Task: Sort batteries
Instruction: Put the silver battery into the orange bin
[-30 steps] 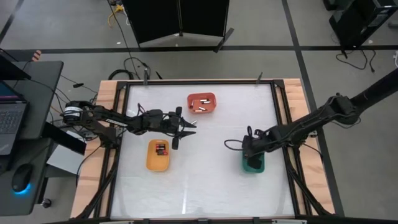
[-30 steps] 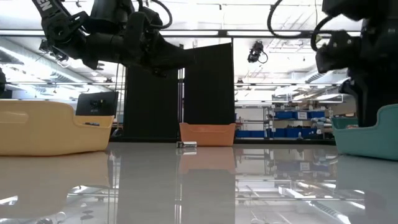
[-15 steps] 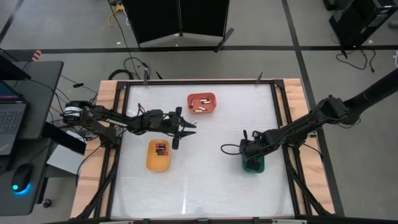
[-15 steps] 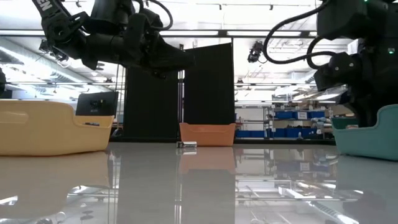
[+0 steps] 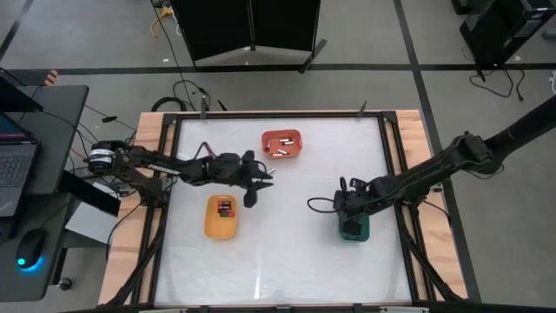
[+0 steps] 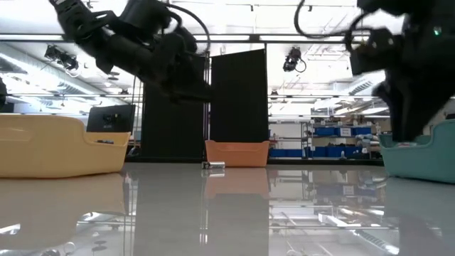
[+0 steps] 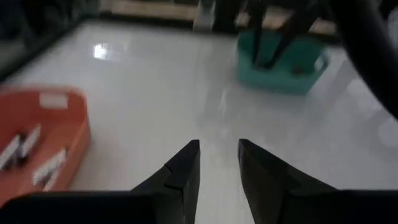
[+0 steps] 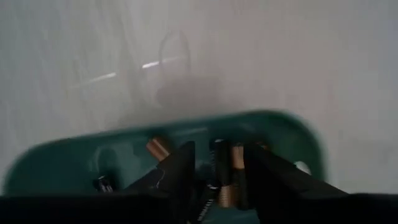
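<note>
My left gripper [image 5: 259,180] hangs open above the bare table between the orange tray [image 5: 281,144] and the yellow tray [image 5: 221,217]; in its wrist view [image 7: 217,149] nothing lies between the fingers. My right gripper [image 5: 350,214] stands over the green tray [image 5: 354,231], fingers apart [image 8: 221,158]. Several batteries [image 8: 235,157] lie on the green tray's floor below it. Light-banded batteries [image 7: 25,146] lie in the orange tray, and dark and red ones [image 5: 225,207] in the yellow tray. One battery [image 6: 213,166] lies on the table in front of the orange tray [image 6: 237,152].
The white tabletop has a raised black frame [image 5: 165,139] around it. Open table stretches between the trays and toward the near edge [image 5: 278,278]. A loose cable loop [image 5: 323,204] hangs beside the right wrist. Beyond the table stand a dark partition [image 6: 238,99] and a desk [image 5: 35,165].
My left gripper has moved a little toward the table's right and tipped lower, staying open. My right gripper has barely moved over the green tray. The trays and the battery on the table have stayed put.
</note>
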